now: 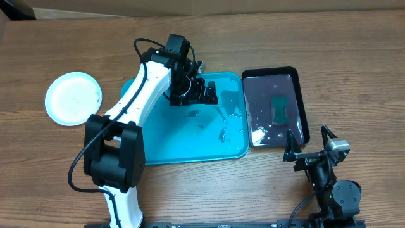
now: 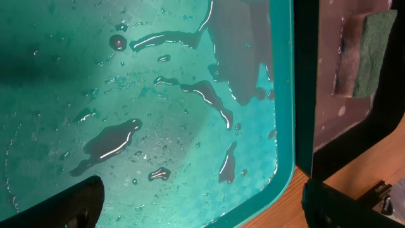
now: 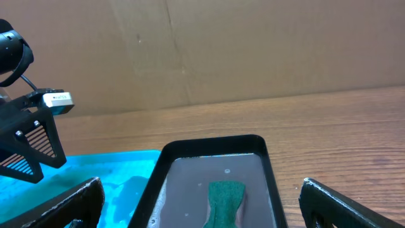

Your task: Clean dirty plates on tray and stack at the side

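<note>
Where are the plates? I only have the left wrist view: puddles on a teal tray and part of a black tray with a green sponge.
Observer: One small round white plastic plate lies on the wooden table, apart from the large teal rectangular plastic tray, off its left side. No plate shows on the tray.
Reviewer: And the right arm?
Observer: The right claw hangs open and empty at the near end of the narrow black plastic tray, well back from the table's front edge.

Left arm (image 1: 136, 101) hides the tray's (image 1: 190, 149) left end overhead, can't tell what's under the white plate (image 1: 73, 97), and the sponge (image 3: 225, 197) is cropped in the right wrist view.
</note>
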Controlling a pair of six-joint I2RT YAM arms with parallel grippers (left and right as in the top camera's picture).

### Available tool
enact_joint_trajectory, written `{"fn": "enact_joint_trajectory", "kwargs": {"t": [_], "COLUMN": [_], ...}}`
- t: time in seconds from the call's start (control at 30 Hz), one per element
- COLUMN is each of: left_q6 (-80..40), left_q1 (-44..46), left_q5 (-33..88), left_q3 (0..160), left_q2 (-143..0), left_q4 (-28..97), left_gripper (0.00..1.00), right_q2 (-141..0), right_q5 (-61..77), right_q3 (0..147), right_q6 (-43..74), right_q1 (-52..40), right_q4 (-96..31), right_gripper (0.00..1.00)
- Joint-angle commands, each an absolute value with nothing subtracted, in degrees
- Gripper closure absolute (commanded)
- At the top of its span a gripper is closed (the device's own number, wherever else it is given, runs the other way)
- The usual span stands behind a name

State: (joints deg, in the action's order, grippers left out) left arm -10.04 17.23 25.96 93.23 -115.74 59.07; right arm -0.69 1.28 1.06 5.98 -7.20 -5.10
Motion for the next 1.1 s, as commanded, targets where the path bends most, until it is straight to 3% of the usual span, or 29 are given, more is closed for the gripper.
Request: {"fn": "enact_joint_trajectory", "kwargs": {"t": [0.0,0.53,0.73,1.07], "left_q6": [-9.0,-9.0,-9.0,-9.0], "left_q1": [17.3,17.3,18.6,19.3], "left_q5": [26.4,26.2,21.0,15.9], "left_q3": [93.4,93.4,93.4,93.4], "left_q2": [-114.1,-114.1,-111.8,-93.8], "left_q4": [59.0,59.0,59.1,59.0], "left_gripper": [0.00,0.00,0.00,0.00], "right_q2": [-0.2,-0.2,-0.2,-0.2], "right_q5": [1.6,1.6,1.6,1.6], "right_q3": [0.4,0.4,0.4,0.4], "right_q6": [6.2,6.2,6.2,6.2], "right_q1": [-7.0,-7.0,-7.0,-7.0], "right_q4": [-4.7,-4.7,-4.7,-4.7], "right_gripper": [0.00,0.00,0.00,0.00]}}
